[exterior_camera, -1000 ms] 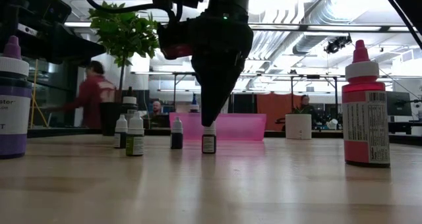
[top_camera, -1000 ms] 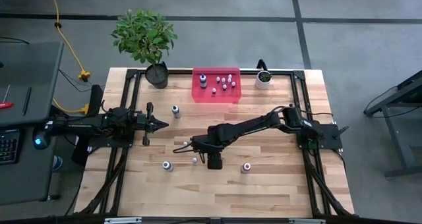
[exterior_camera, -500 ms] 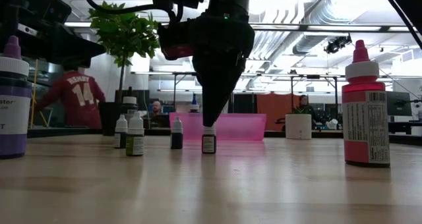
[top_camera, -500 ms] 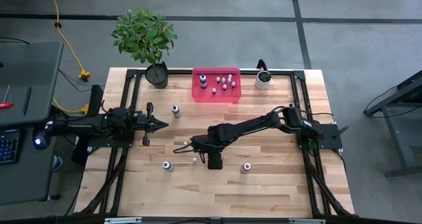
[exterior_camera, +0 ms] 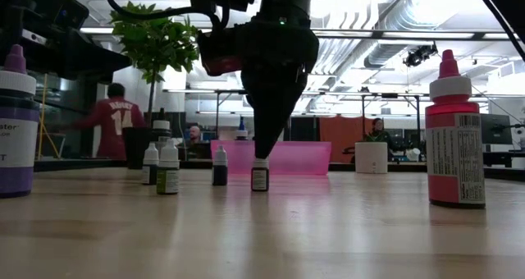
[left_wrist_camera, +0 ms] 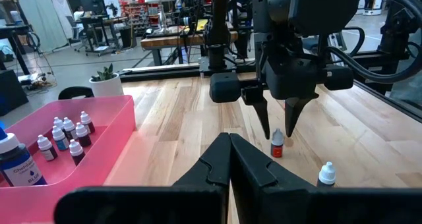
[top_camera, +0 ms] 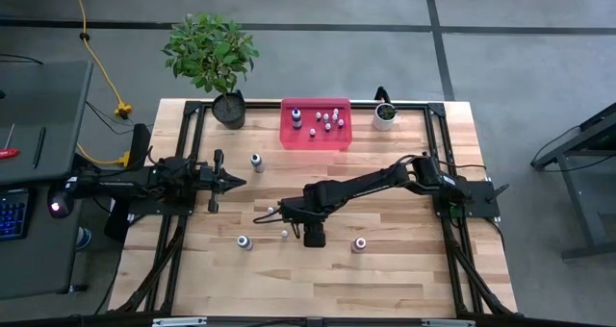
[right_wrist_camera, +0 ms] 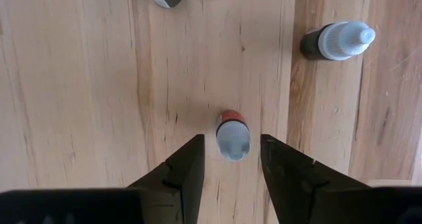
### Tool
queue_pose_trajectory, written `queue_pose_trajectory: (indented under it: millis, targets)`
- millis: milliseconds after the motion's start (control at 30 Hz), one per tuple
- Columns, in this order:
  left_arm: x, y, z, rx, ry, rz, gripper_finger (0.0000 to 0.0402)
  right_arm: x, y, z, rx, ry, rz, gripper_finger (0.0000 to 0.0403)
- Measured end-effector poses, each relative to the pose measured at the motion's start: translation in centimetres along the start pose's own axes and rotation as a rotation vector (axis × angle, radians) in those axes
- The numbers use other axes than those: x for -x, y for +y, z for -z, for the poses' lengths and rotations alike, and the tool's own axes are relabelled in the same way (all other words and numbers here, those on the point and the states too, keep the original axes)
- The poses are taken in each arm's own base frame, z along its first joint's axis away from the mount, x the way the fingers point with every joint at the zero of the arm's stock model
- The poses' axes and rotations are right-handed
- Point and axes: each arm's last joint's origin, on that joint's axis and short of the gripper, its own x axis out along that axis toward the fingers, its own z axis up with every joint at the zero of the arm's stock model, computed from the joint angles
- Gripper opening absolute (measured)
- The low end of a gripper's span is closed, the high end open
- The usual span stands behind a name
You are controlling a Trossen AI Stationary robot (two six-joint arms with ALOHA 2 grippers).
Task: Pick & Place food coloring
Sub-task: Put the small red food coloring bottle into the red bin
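My right hand (right_wrist_camera: pixel 229 159) hangs point-down over the wooden tabletop (top_camera: pixel 385 269), fingers spread either side of a tiny whitish-capped dropper bottle with a dark, red-banded body (right_wrist_camera: pixel 232 135), standing upright between them, not yet pinched. Over the last second almost nothing has shifted; the fingers narrowed only slightly, so the grasp is still pending. The translucent pink plastic bin (top_camera: pixel 316 135) waits near the far edge. My left hand (left_wrist_camera: pixel 229 159) idles, fingers pressed together.

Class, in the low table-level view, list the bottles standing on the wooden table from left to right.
Large purple-capped bottle → two small white-capped bottles → small dark bottle → small dark bottle under the right gripper → large red bottle with a pink cap.
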Motion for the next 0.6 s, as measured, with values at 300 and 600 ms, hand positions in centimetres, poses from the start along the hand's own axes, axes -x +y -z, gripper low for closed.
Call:
queue_pose_trajectory:
  millis: [300, 600]
  targets:
    - [0.0, 0.0, 0.01, 0.0, 0.0, 0.0, 0.0, 0.0, -0.05, -0.02, 0.001, -0.003, 0.01, 0.0137]
    - [0.0, 0.0, 0.01, 0.0, 0.0, 0.0, 0.0, 0.0, -0.02, -0.02, 0.001, -0.002, 0.003, 0.0119]
